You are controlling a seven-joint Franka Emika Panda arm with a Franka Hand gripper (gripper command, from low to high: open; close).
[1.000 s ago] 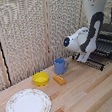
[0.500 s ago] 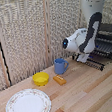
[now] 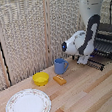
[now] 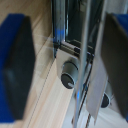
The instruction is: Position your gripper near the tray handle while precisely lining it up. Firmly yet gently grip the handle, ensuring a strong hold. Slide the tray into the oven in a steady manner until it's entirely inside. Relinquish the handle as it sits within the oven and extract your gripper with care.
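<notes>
Currently — step in hand: lining up on the tray handle; by my reading the grasp itself is not yet made.

Gripper: the gripper is spread wide, its blue-tipped fingers standing either side of the rail with clear space between pad and metal — it has hold of nothing.

Arm: in the exterior view the white-and-black arm reaches down from above and the gripper sits low at the front of the rack.

Tray: the tray is a dark wire rack pulled partly out of the oven, at the exterior view's right, its front edge hanging out over the table.

Handle axis: the thin rail runs along the tray's long front edge, crosswise to the direction the tray slides; in the wrist view it shows as a blurred bar passing between the fingers.

Tray heading: its bars point back into the oven, so the push is straight inward.

Next move calls for: closing evenly on the rail, centred, then a level push — any tilt could jam the rack in its guides, I judge.

Nearby, uninvolved: blue mug, yellow bowl, patterned plate.
</notes>
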